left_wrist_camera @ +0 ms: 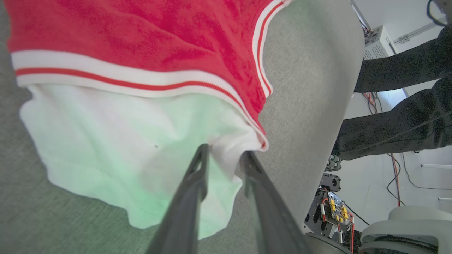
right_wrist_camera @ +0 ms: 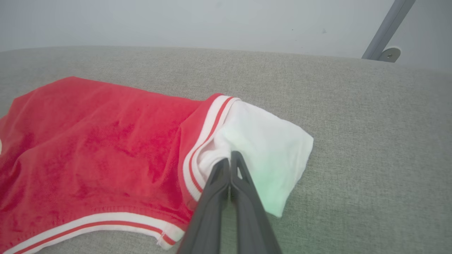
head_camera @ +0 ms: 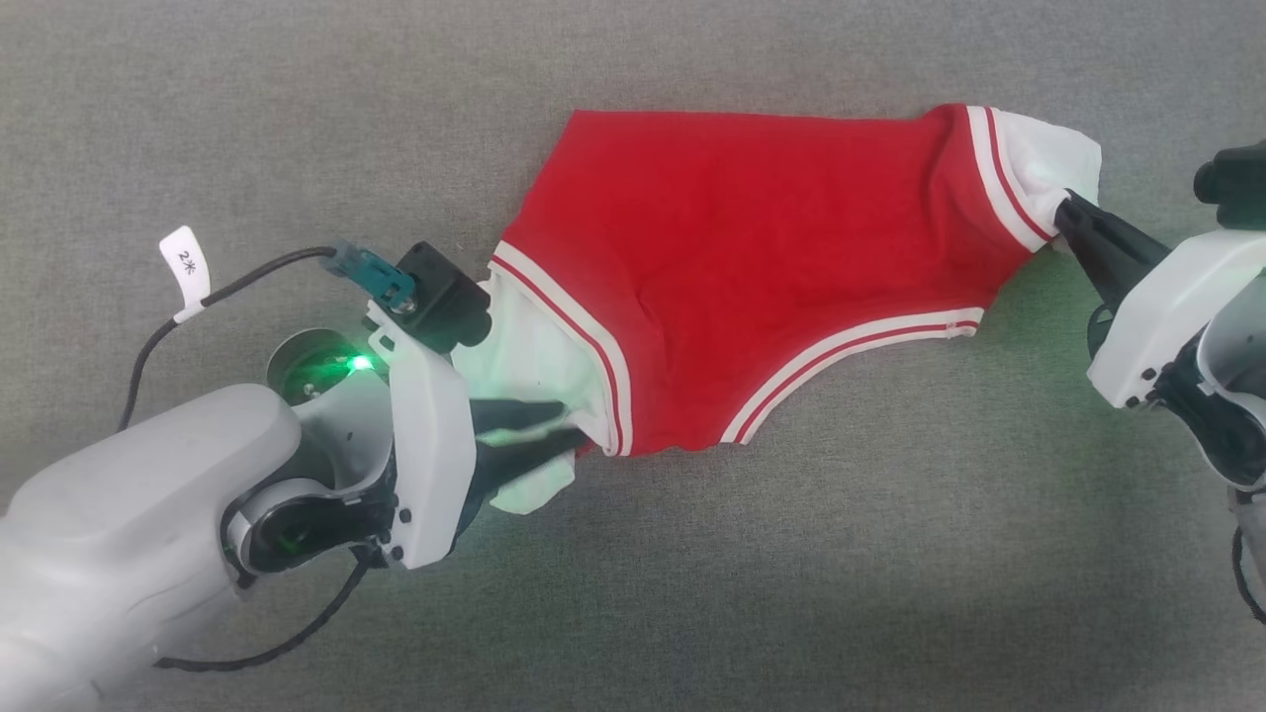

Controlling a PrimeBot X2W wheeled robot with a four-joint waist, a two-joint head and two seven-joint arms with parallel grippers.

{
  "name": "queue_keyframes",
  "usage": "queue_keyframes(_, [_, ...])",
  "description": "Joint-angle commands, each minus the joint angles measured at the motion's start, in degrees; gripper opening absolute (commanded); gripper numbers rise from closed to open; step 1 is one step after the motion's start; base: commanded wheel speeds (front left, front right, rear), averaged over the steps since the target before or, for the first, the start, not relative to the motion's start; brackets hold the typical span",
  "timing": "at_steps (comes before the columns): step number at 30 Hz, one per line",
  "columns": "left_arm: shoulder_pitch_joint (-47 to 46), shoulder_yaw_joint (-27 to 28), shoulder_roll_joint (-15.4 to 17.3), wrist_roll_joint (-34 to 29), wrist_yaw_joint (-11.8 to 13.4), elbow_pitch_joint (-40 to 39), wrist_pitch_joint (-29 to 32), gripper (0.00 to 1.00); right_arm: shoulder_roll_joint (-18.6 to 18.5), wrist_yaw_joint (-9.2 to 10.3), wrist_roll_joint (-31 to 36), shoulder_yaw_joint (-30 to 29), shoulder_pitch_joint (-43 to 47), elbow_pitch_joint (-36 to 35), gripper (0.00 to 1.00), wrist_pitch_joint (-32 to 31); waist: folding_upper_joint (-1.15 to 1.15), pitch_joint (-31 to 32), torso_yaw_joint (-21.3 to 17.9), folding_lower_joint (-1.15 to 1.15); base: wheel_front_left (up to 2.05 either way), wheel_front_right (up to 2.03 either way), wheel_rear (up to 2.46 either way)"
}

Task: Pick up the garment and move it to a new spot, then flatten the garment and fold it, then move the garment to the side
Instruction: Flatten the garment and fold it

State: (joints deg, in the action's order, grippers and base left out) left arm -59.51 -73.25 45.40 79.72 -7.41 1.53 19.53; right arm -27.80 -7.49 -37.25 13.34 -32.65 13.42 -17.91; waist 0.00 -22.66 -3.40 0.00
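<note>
The red garment [head_camera: 712, 267] lies spread on the grey cloth surface, with a white sleeve at each end and white double-stripe trim along its hems. My left gripper [head_camera: 566, 435] is over the near-left white sleeve [left_wrist_camera: 116, 141]. Its two dark fingers stand apart, with white fabric lying between the tips [left_wrist_camera: 225, 152]. My right gripper [head_camera: 1068, 213] is at the far-right white sleeve [right_wrist_camera: 268, 148], and its fingers [right_wrist_camera: 230, 158] are pressed together on a pinch of that white fabric. The red body [right_wrist_camera: 88, 141] stretches between the two arms with a few shallow wrinkles.
The grey cloth surface [head_camera: 633, 593] extends all around the garment. Its edge [left_wrist_camera: 349, 88] runs close to my left gripper, with dark-clothed legs of a person [left_wrist_camera: 399, 116], cables and electronics beyond. A tagged black cable [head_camera: 183, 262] loops beside the left wrist. A metal post [right_wrist_camera: 388, 28] stands behind the surface.
</note>
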Motion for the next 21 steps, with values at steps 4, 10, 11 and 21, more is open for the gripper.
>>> queue_keyframes(4, [-0.16, 0.6, 0.48, 1.83, -0.06, -0.79, -1.26, 0.0, -0.51, 0.0, -0.39, -0.21, -0.24, 0.14, 0.0, 0.47, 0.0, 0.43, 0.16, 0.0, 0.0, 0.0, 0.0])
queue_keyframes(10, [-0.69, 2.58, 2.0, 4.65, -0.06, -1.68, -4.11, 0.0, -1.7, 0.0, -0.28, -1.84, -0.73, -1.11, 0.0, 0.49, 0.0, 1.2, 0.96, 0.0, 0.0, 0.0, 0.0])
queue_keyframes(11, [-1.13, 3.39, 2.4, 4.51, -0.06, -1.5, -5.19, 0.0, -1.81, 0.0, -0.7, -2.46, -0.91, -1.65, 0.0, 0.51, 0.0, 1.17, 1.16, 0.0, 0.0, 0.0, 0.0])
queue_keyframes(21, [-10.44, 13.54, -1.69, 7.17, 0.2, 14.28, -14.06, 0.0, 1.62, 0.0, -0.05, -8.22, -15.64, -2.12, 0.0, -2.46, 0.0, -2.0, 2.86, 0.0, 0.0, 0.0, 0.0])
